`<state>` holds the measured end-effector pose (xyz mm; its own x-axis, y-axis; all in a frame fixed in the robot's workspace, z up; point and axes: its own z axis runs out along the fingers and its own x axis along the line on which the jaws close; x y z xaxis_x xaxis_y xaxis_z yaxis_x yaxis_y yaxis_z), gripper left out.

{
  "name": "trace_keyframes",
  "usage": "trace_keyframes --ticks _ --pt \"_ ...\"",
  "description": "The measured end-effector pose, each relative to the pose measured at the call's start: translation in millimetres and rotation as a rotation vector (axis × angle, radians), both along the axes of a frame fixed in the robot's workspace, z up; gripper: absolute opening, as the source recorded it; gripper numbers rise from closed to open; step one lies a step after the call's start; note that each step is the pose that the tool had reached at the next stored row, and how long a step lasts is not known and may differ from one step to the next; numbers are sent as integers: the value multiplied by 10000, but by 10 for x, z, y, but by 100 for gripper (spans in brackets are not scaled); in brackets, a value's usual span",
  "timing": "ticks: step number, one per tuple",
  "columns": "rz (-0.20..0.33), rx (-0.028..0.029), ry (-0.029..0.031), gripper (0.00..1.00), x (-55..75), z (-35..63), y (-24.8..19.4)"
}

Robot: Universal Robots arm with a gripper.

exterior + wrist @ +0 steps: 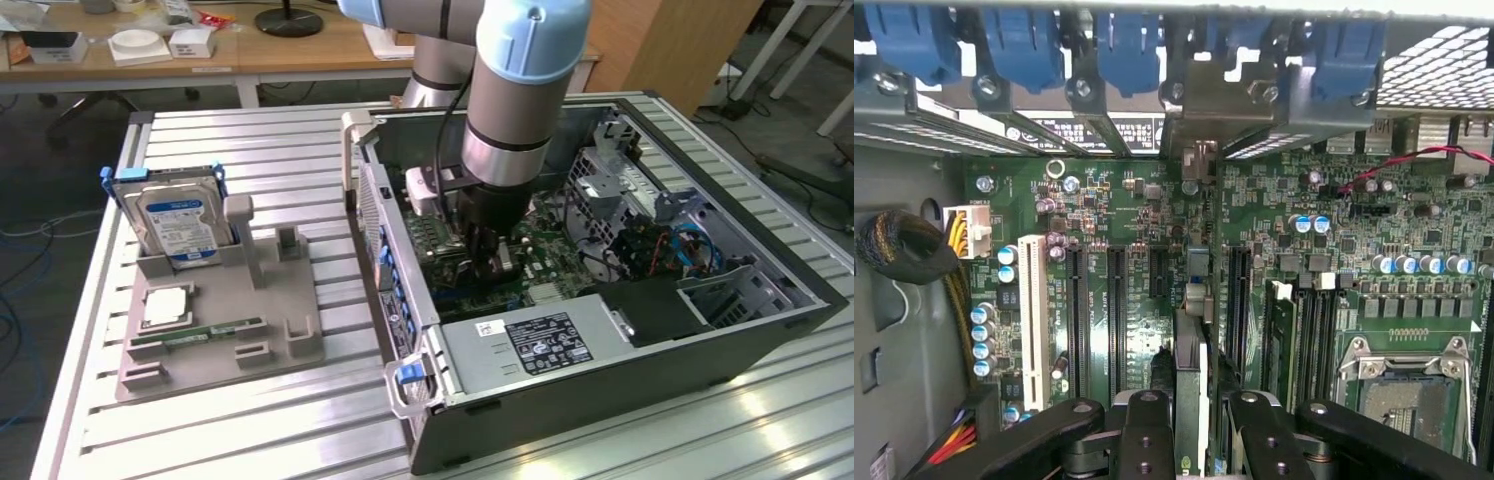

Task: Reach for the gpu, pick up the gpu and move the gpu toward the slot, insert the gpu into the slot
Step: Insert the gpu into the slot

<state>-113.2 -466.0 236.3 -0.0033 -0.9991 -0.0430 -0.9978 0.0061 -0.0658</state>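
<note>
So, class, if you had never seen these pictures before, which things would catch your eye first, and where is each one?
First, the big grey and light-blue robot arm plunging from above into the open computer case, its gripper low over the green motherboard and shut on the gpu, held on edge. Next, the silver hard drive with its blue label, upright in a grey holder on the exterior view's left.

From my station I count one arm [514, 90] with one gripper [1192, 420], one open computer case [747, 330] and one grey holder tray [220, 320] on the table. On the tray I see one blue-labelled hard drive [174, 222], one processor chip [164, 306] and one memory stick [200, 332]. In the wrist view I count one white connector [1032, 310], one processor socket [1409, 385] and five blue bracket clips [1124, 45].
</note>
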Motion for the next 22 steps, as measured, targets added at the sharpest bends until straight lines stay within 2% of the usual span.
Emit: trace_keyframes --ticks 18,22 --pt "0 3 -6 26 -6 -18 0" --pt "4 -3 -9 26 -18 -48 -1"
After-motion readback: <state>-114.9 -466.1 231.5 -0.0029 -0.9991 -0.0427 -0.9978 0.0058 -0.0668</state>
